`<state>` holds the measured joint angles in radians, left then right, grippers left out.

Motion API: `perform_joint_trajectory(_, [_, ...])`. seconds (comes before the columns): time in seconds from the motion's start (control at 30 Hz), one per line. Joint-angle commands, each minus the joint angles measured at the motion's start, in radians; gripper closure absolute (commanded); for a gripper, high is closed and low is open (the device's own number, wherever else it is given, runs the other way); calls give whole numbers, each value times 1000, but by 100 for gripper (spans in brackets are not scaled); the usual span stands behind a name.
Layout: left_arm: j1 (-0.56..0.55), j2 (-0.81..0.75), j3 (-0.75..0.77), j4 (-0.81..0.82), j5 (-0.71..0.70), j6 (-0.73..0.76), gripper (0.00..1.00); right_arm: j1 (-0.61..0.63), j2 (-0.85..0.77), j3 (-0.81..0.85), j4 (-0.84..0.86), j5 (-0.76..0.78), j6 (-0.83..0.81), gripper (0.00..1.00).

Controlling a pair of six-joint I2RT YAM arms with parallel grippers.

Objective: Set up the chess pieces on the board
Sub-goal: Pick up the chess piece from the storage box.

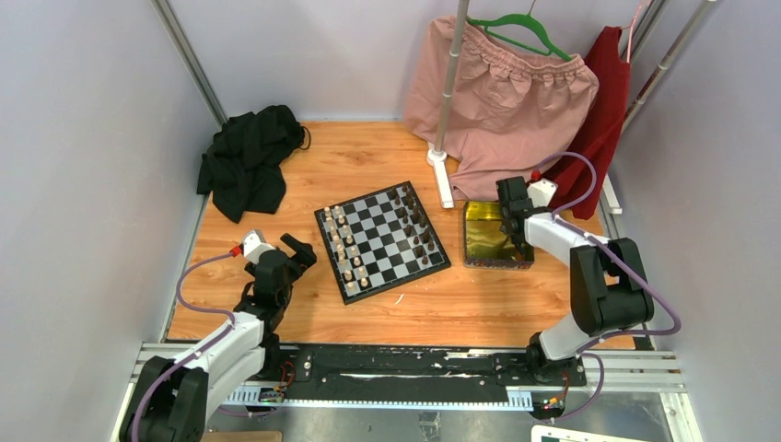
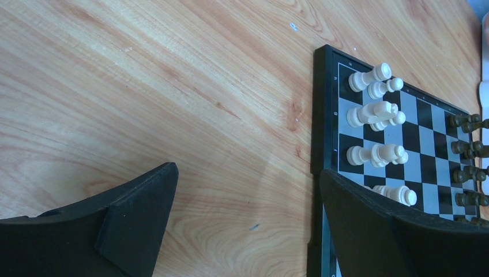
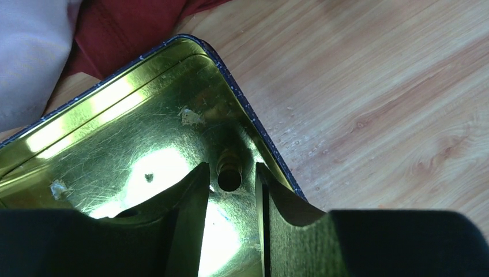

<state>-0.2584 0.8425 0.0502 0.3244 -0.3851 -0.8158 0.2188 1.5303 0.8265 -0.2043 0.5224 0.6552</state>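
The board (image 1: pixel 398 279) lies mid-table with cream-white pieces (image 1: pixel 345 249) along its left side and dark brown pieces (image 1: pixel 414 226) along its right. In the left wrist view the board (image 2: pixel 427 150) shows white pieces (image 2: pixel 375 112) and dark ones (image 2: pixel 470 150). My left gripper (image 1: pixel 293 256) is open and empty over bare wood just left of the board (image 2: pixel 247 173). My right gripper (image 1: pixel 518 241) reaches into the yellow tin (image 1: pixel 483 235). Its jaws (image 3: pixel 232 167) stand narrowly apart around a dark piece (image 3: pixel 229 179) lying near the tin's corner (image 3: pixel 115 133), with a gap on each side.
A black cloth (image 1: pixel 247 166) lies at the back left. Pink shorts (image 1: pixel 507 101) and a red garment (image 1: pixel 599 120) hang on a white rack whose foot (image 1: pixel 440 166) stands behind the board. Grey walls enclose the table.
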Motion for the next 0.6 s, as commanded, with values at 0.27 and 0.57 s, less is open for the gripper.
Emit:
perform_joint_trajectory(0.27, [4, 11, 16, 10, 5, -2, 0, -35, 54, 8, 26, 14, -10, 87])
perform_joint_trajectory(0.57, [4, 9, 15, 10, 5, -2, 0, -35, 20, -7, 38, -2, -39, 100])
